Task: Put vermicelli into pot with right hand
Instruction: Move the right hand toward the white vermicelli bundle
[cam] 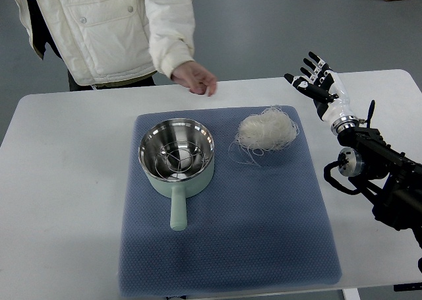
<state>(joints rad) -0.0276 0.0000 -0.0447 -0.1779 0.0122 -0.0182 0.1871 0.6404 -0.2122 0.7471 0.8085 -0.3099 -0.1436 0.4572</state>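
On the white worktop (66, 181) lay a blue mat (264, 227), and on the mat sat a pale green pot (177, 156) with a shiny inside and its handle pointing toward the near edge. Just to the right of the pot, a little farther back on the mat, was the white heap of vermicelli (266, 131), not in the pot and touched by nothing. Beyond the mat's right corner the right robot hand (315, 81) was up over the worktop with its fingers spread wide and empty, and at the far edge a person in a white coat (105, 30) held a hand (195, 78) over the worktop.
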